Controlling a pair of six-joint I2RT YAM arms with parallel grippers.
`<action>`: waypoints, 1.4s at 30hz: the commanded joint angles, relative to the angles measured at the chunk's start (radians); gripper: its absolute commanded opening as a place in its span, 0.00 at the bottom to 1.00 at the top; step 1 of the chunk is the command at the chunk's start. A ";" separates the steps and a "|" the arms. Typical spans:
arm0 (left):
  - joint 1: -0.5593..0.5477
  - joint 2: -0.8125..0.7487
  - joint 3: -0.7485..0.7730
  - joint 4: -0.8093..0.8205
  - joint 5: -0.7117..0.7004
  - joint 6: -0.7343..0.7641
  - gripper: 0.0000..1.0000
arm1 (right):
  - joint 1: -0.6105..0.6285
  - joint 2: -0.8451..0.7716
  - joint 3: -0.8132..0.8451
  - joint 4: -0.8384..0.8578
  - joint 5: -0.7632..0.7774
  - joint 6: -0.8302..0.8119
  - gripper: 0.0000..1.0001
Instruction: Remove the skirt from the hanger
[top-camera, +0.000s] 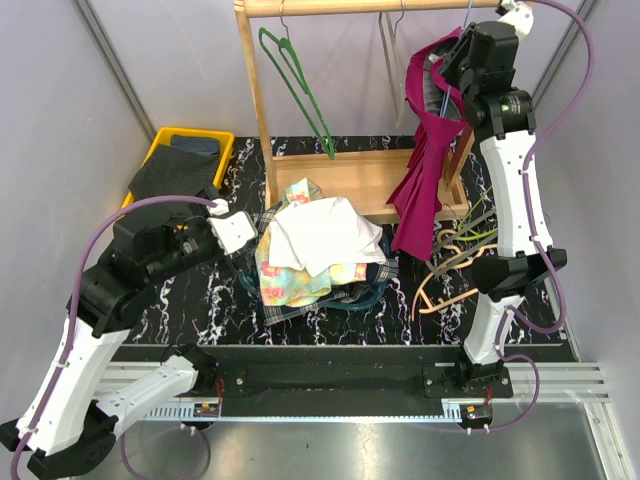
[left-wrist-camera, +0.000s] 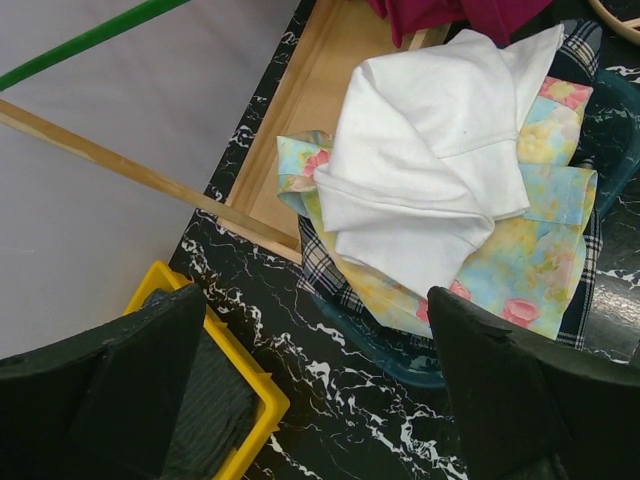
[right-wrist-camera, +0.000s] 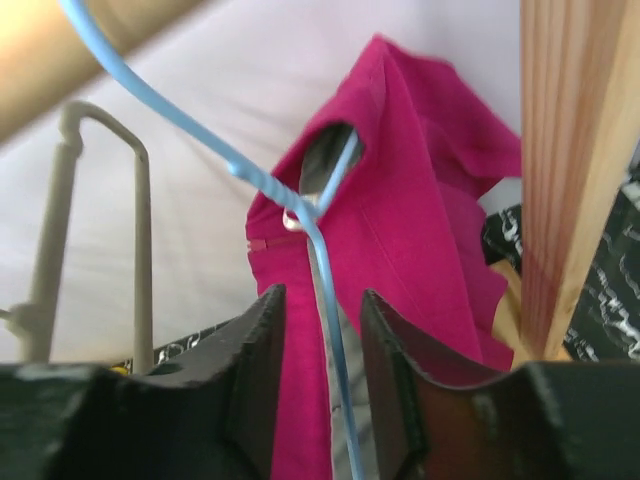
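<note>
The magenta skirt (top-camera: 420, 170) hangs on a thin blue wire hanger (top-camera: 446, 98) from the wooden rail at the top right. My right gripper (top-camera: 455, 70) is up at the hanger's neck. In the right wrist view the skirt (right-wrist-camera: 420, 200) fills the middle and the blue hanger (right-wrist-camera: 200, 140) runs down between my right gripper's (right-wrist-camera: 322, 340) fingers. The jaws stand narrowly open around the wire, with a gap on each side. My left gripper (top-camera: 240, 232) is open and empty over the black table (left-wrist-camera: 330, 380), between the yellow bin and the clothes basket.
The wooden rack (top-camera: 258, 110) holds a green hanger (top-camera: 300, 80) and a grey hanger (right-wrist-camera: 140, 220). A basket of clothes (top-camera: 320, 250) sits centre. A yellow bin (top-camera: 190, 140) with dark cloth is at the left. Loose hangers (top-camera: 460, 250) lie at the right. A rack post (right-wrist-camera: 570, 150) is close on the right.
</note>
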 joint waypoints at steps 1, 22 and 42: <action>-0.004 -0.015 -0.009 0.033 -0.010 -0.008 0.99 | 0.000 0.019 0.124 0.020 0.061 -0.095 0.41; -0.004 -0.025 0.007 0.031 -0.007 -0.005 0.99 | 0.000 0.116 0.167 0.085 0.110 -0.144 0.40; -0.004 -0.040 -0.013 0.039 0.009 -0.033 0.99 | 0.000 0.076 0.321 0.324 0.021 -0.198 0.00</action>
